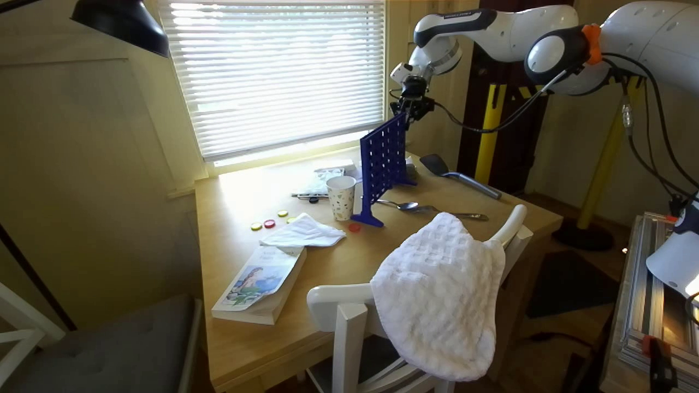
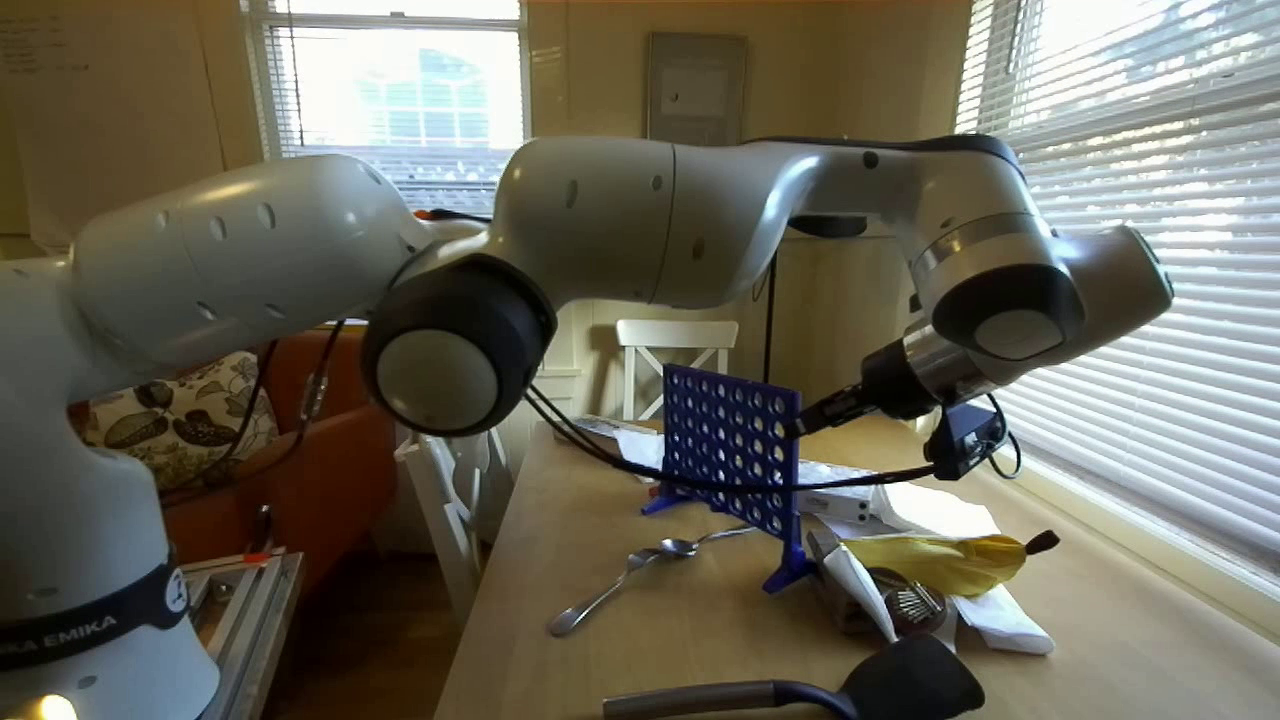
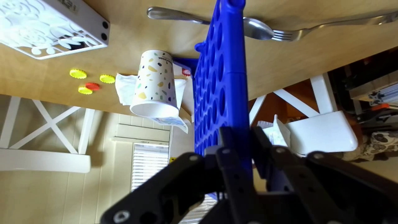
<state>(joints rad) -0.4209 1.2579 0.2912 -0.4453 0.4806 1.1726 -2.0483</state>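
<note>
Gripper (image 3: pixel 241 137), lower centre of the wrist view: fingers set narrow, one on each face of the blue rack (image 3: pixel 235 82), clamped on its end edge. Blue rack: extends from top centre to lower centre of this view; in both exterior views it stands upright on the table (image 2: pixel 595 512), right of centre. Spoon (image 3: pixel 257 28), top centre of the wrist view: lies partly hidden behind the rack. Fork (image 3: pixel 293 35), upper right: tines at the rim of the spoon's bowl; contact cannot be determined. White box (image 3: pixel 87 20) with cut-out floral face: upper left corner. Speckled paper cup (image 3: pixel 157 79): left of centre, just beside one foot of the rack. Three yellow discs (image 3: pixel 78 73) and one red disc (image 3: pixel 93 86): grouped at the left, below the white box. White chair (image 3: pixel 43 160): lower left, beyond the table edge. Window blind (image 3: pixel 150 165): bottom, left of centre.
</note>
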